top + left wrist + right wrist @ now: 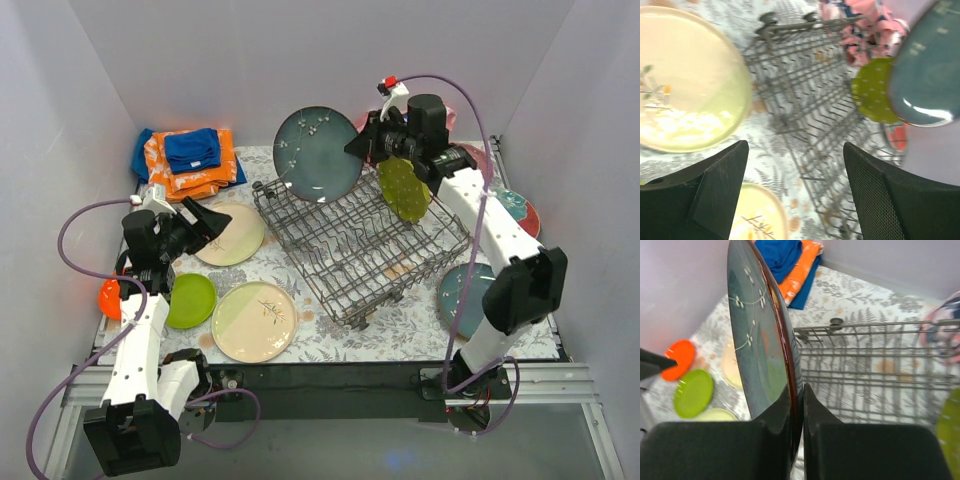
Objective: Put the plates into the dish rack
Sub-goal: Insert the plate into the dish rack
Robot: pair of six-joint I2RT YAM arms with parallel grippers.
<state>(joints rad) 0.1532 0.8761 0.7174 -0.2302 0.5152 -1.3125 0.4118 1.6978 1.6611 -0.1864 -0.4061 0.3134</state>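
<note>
My right gripper (801, 395) is shut on the rim of a large teal plate (760, 335), holding it upright on edge above the back left corner of the dish rack (360, 245). In the top view that teal plate (318, 153) faces the camera beside the right gripper (357, 145). A lime green dotted plate (404, 188) stands in the rack's back right part. My left gripper (212, 220) hangs open and empty over a cream sprig plate (232, 240). Through the left wrist view, the left gripper (795, 165) looks past that cream plate (685, 85) toward the rack (805, 90).
On the patterned mat lie a lime green plate (190, 300), a cream and green plate (254, 320), an orange plate (108, 297), a teal plate (465, 290) at the right and red-pink plates (520, 212) behind it. Orange and blue cloths (190, 160) sit at the back left.
</note>
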